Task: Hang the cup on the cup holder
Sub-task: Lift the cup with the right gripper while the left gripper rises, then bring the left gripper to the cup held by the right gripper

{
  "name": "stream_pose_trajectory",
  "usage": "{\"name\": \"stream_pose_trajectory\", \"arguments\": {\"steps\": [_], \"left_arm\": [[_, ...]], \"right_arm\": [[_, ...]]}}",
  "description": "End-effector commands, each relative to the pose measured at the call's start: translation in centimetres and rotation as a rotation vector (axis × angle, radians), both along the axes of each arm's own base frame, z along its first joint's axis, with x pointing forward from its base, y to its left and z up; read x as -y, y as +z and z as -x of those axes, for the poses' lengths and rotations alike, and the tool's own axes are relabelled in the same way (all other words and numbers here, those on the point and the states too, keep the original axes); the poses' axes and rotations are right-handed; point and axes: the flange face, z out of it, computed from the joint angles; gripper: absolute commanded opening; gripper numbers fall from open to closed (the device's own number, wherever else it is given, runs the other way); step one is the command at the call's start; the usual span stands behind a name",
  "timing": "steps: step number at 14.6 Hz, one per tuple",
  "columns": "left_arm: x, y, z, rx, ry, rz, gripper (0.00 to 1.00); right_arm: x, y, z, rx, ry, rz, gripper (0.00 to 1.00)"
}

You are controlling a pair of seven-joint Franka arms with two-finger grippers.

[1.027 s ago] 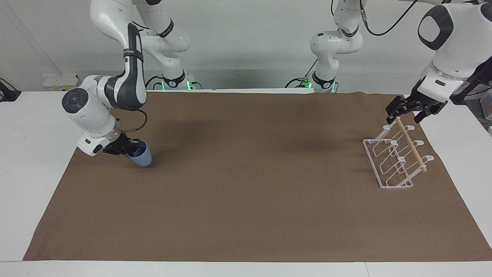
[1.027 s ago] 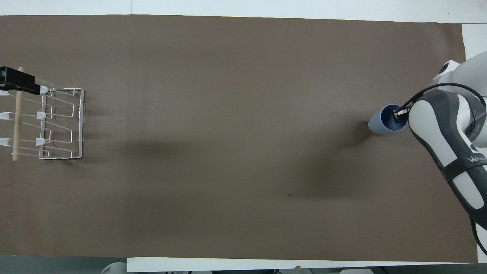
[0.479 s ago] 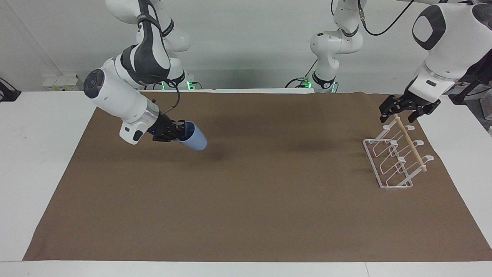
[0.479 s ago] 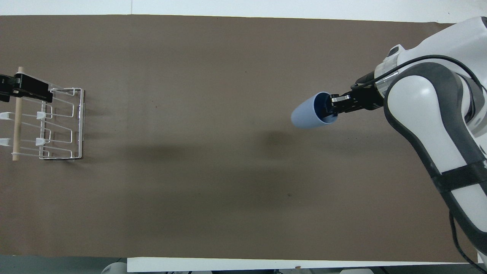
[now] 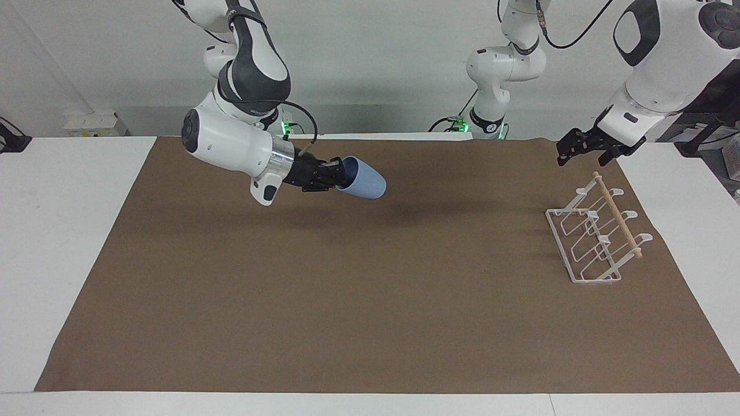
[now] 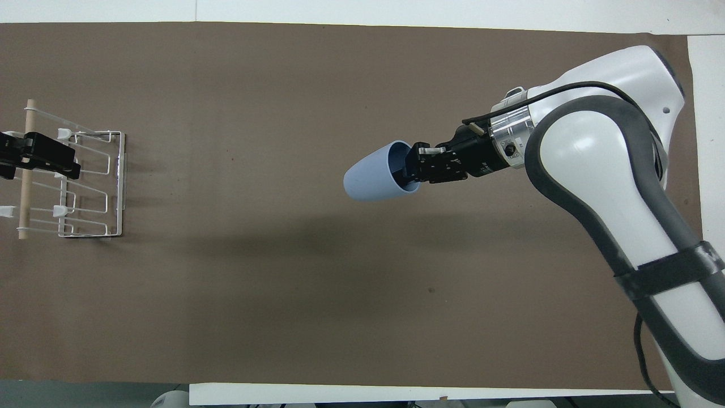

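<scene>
A: Facing the robots, where is the small light-blue plastic cup (image 5: pixel 362 178)?

B: In the air over the brown mat (image 5: pixel 370 300) on the white desk (image 5: pixel 58 231), lying sideways. The right gripper (image 5: pixel 337 174) has its fingers clamped on the rim, one inside.

A: And the left gripper (image 5: pixel 572 151)?

B: Above the white wire cup holder (image 5: pixel 595 234) at the left arm's end, clear of its wooden rod (image 5: pixel 618 215); its fingers are wide open.

A: From overhead?

B: The cup (image 6: pixel 375 179) is over mid-mat with its base toward the holder (image 6: pixel 73 184), well apart. The left gripper (image 6: pixel 37 158) overlaps the rack.
</scene>
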Motion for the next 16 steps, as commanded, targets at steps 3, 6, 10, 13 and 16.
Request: {"name": "stream_pose_trajectory", "arguments": {"steps": [3,6,10,13,16], "left_arm": [[1.8,-0.5,1.0,0.018,0.246,0.012,1.0],[5.0,-3.1,3.1,0.019,0.541,0.068,1.0],[10.6,-2.9,3.8,-0.039,0.984,0.186,1.0],[13.7,-3.5,5.3,-0.128,1.196,0.222,1.0],[19.3,-4.1,6.3,-0.163,1.381,0.301,1.0]], "right_arm": [[-2.7,0.2,1.6,-0.079,-0.07,-0.076,0.0],[-3.9,0.5,2.0,-0.098,-0.079,-0.108,0.0],[-4.6,-0.2,2.1,-0.098,-0.111,-0.108,0.0],[-5.1,-0.4,2.3,-0.109,-0.113,-0.11,0.0],[-5.1,-0.3,2.3,-0.116,-0.119,-0.11,0.0]]}}
